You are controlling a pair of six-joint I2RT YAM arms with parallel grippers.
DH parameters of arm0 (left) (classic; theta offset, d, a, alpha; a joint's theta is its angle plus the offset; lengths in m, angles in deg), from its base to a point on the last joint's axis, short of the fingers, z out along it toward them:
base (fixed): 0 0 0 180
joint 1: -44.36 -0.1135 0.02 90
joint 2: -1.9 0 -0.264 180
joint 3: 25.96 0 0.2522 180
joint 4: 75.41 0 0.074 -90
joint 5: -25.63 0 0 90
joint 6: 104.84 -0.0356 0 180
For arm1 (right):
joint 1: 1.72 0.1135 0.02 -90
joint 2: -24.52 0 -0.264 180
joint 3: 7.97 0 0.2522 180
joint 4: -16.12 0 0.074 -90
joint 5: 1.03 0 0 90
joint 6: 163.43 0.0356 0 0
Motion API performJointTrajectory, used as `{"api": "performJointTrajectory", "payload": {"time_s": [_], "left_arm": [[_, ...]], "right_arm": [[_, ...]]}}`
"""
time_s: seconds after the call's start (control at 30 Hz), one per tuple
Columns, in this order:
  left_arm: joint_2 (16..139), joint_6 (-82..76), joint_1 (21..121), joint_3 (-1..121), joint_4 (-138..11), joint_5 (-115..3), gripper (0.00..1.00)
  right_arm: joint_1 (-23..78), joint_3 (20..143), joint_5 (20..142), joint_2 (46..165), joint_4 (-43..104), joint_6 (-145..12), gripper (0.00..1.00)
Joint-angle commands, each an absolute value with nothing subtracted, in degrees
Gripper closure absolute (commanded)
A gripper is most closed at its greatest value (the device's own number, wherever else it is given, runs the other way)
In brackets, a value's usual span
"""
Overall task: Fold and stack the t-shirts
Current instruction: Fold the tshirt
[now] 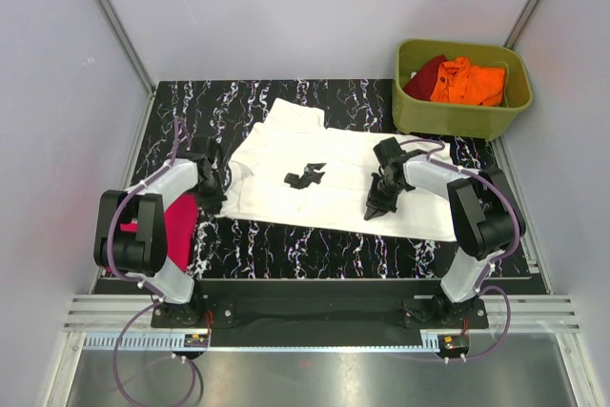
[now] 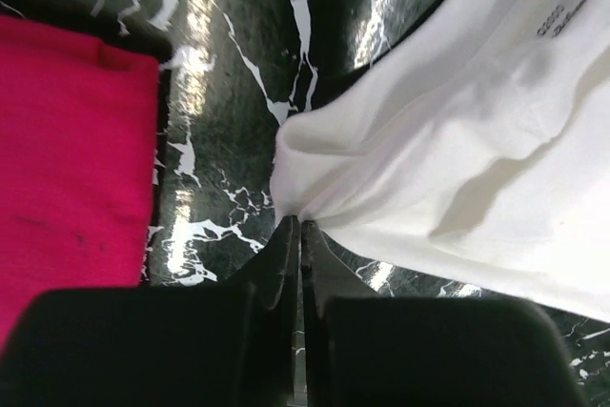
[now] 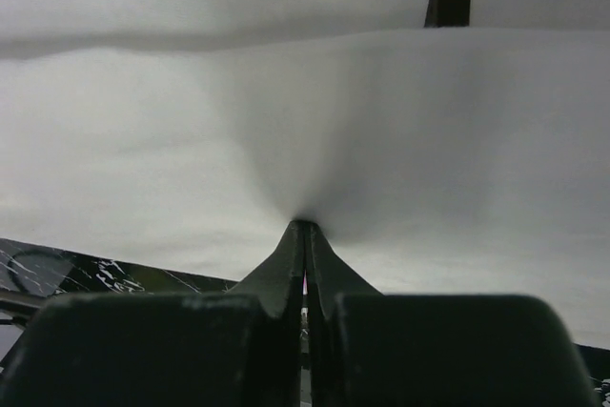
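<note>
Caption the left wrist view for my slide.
Left jaws shut on the white t-shirt edge; magenta t-shirt lies apart.

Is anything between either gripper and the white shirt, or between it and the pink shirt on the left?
Nothing visible. The left gripper is shut on the left edge of the white shirt, and the right gripper on cloth near its front edge. Between it and the pink shirt lies only bare table.

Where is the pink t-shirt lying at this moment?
In the top view, the pink t-shirt lies at the left side of the table, against the left arm, with the white t-shirt just to its right.
</note>
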State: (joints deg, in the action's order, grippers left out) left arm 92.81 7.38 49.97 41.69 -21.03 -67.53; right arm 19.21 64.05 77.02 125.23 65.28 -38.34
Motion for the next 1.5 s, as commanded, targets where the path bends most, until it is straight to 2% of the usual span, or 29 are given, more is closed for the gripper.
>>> {"api": "performJointTrajectory", "payload": {"time_s": [0.0, 0.37, 0.4, 0.6, 0.63, 0.73, 0.77, 0.87, 0.9, 1.0, 1.03, 1.13, 1.27, 1.47], "left_arm": [[92.9, 5.8, 49.7, 44.3, -21.5, -72.4, 1.0], [95.3, 3.9, 49.7, 47.2, -20.1, -79.7, 0.99], [95.1, 3.8, 49.7, 47.3, -20.2, -80.1, 0.94], [95.2, 3.4, 49.8, 52.1, -17.9, -80.4, 0.8], [94.7, 3.5, 50.0, 52.8, -16.8, -80.2, 0.71], [90.4, 4.6, 51.2, 54.3, -14.4, -78.1, 0.59], [87.2, 5.3, 51.5, 54.2, -14.1, -75.1, 0.47], [80.9, 11.9, 51.6, 48.7, -14.4, -68.4, 0.32], [79.4, 13.7, 51.6, 46.9, -14.9, -67.2, 0.3], [74.1, 21.3, 51.6, 39.1, -19.0, -63.4, 0.29], [72.8, 23.4, 51.5, 37.1, -21.5, -63.4, 0.29], [69.7, 30.1, 51.4, 30.7, -27.9, -62.3, 0.29], [71.6, 34.6, 51.1, 26.2, -33.5, -62.0, 0.3], [77.4, 34.4, 50.8, 25.6, -39.5, -63.6, 0.3]], "right_arm": [[18.8, 64.0, 84.0, 128.0, 67.2, -38.1, 0.99], [17.7, 60.6, 82.9, 128.3, 68.7, -35.4, 0.99], [17.6, 60.5, 83.0, 128.2, 68.9, -35.3, 0.99], [17.5, 61.2, 83.2, 127.2, 70.4, -35.4, 0.99], [17.5, 61.5, 82.3, 126.9, 70.6, -35.6, 1.0], [17.6, 62.5, 80.3, 123.9, 69.9, -36.5, 0.99], [17.5, 62.9, 80.3, 123.1, 70.0, -36.7, 0.98], [17.5, 66.0, 79.9, 119.5, 71.7, -39.4, 0.94], [17.5, 66.9, 79.8, 119.2, 72.3, -39.9, 0.89], [17.5, 70.3, 79.1, 117.9, 74.4, -41.6, 0.73], [17.6, 71.4, 78.4, 117.6, 75.1, -41.9, 0.63], [17.5, 72.6, 76.5, 116.5, 75.5, -42.5, 0.52], [17.6, 72.1, 75.7, 114.6, 75.7, -43.1, 0.46], [17.5, 69.1, 76.0, 110.5, 76.1, -43.6, 0.45]]}}
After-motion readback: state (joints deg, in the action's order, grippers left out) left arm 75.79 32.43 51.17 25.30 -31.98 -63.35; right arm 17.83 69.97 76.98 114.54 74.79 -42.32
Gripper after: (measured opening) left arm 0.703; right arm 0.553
